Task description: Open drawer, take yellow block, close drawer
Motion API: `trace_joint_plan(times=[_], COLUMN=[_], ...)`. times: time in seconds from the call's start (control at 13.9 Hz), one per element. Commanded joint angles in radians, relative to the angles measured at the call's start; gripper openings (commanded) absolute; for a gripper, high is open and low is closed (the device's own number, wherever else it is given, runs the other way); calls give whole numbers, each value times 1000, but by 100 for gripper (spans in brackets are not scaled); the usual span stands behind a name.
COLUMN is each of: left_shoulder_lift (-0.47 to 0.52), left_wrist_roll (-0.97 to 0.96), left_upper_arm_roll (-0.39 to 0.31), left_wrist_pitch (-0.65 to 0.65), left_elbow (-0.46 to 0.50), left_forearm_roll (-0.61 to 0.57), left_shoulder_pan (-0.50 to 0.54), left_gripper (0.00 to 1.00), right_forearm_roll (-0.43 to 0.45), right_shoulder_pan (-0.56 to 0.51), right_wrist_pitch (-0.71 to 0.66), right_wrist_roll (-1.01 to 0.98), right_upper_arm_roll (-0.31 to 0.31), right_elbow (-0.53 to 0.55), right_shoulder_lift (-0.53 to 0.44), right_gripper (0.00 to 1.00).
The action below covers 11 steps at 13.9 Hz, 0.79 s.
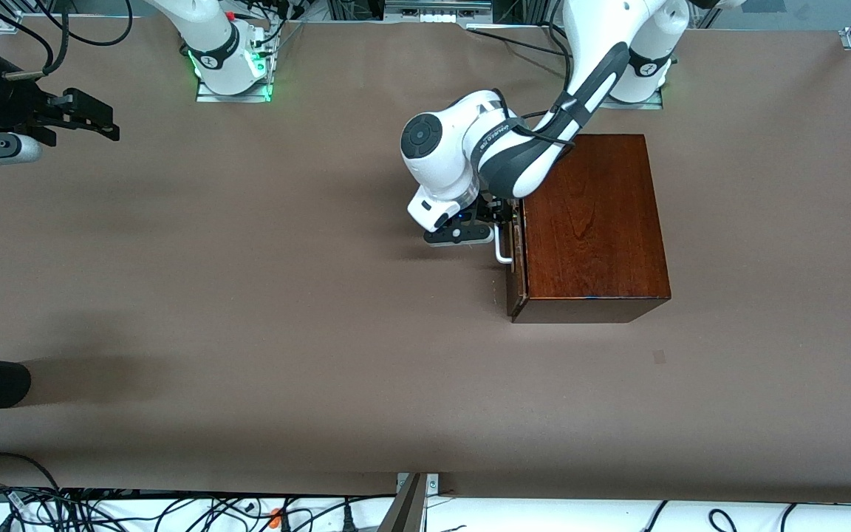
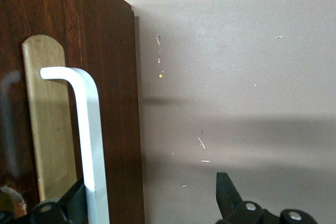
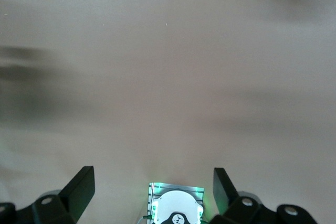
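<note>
Because the narrow drawer (image 1: 517, 258) of the dark reddish-brown wooden box (image 1: 592, 225) sits almost flush in the box face that looks toward the right arm's end of the brown desk (image 1: 248, 295), its white loop handle (image 1: 501, 247) is the only place that offers a hold. It looks like a thin, stiff, smooth bar that could slip between hard fingers, so I would take it across the middle of its straight run. The drawer itself should slide easily, though the box may creep along the desk if the pull is abrupt. The left gripper (image 1: 501, 214) is up at handle height right in front of the drawer, its arm folded low from its base and bent beside the box's top, wrist turned sideways toward the drawer front. In the left wrist view its jaws are spread, one finger (image 2: 73, 203) by the handle against the dark wood and the other finger (image 2: 226, 195) well out over bare desk, so the bar lies between them ungripped. The small yellow block is not visible in any view (presumably it is inside the drawer); being small, it should be light and rigid, and easy to pinch on two flat sides. The right gripper (image 1: 97, 118) waits, jaws released, above the desk at its own arm's end.
</note>
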<state>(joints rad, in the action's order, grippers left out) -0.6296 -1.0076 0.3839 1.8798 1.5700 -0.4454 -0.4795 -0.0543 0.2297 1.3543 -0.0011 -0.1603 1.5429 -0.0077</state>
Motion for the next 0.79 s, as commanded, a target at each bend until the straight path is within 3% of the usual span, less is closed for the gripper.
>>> trace_joint_plan(times=[0.0, 0.72], left_shoulder_lift=[-47, -108], left_wrist_roll=[-17, -69], left_upper_arm_roll=[3, 1], left_wrist_pitch=[125, 130], left_elbow=[-30, -142], left_forearm_roll=[-7, 43], left_shoulder_pan=[-19, -80], left_gripper=[100, 100], right_forearm_roll=[-12, -12], right_shoulder_pan=[0, 0], right_wrist_pitch=[-6, -6], right_wrist_roll=[7, 7], right_upper_arm_roll=[-2, -4], right_elbow=[-1, -1], right_shoulder_lift=[-9, -9], right_gripper=[100, 100])
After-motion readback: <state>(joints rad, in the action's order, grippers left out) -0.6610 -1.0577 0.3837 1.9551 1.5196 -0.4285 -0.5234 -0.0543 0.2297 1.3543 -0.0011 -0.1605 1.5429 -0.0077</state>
